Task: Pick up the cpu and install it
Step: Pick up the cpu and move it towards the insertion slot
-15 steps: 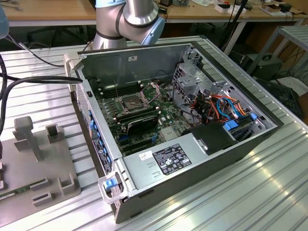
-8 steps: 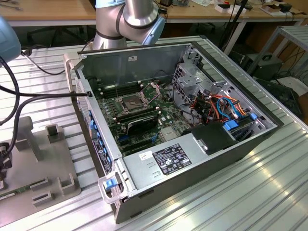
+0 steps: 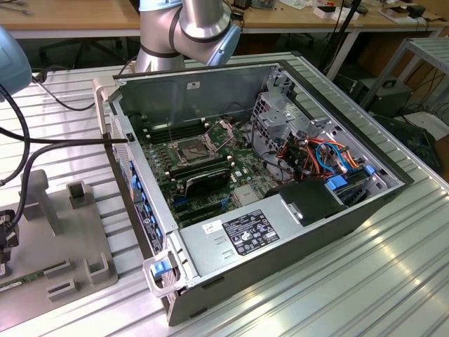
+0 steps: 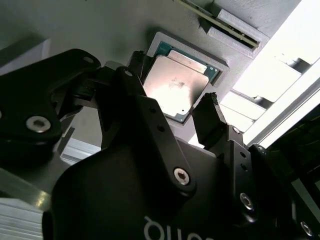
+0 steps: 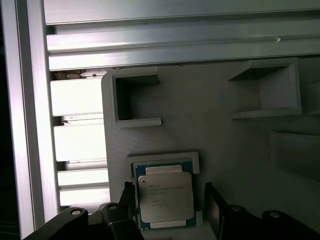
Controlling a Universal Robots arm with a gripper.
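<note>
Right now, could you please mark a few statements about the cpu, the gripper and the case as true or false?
1. The cpu lies in a grey holder. True.
2. The gripper is shut on the cpu. False: its fingers stand apart, one on each side of it.
3. The cpu sits in the motherboard. False: it is in the holder, away from the socket.
4. The case lies open. True.

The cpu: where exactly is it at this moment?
In both wrist views the cpu lies flat in a framed recess of the grey holder tray, between the fingers of the open gripper.
</note>
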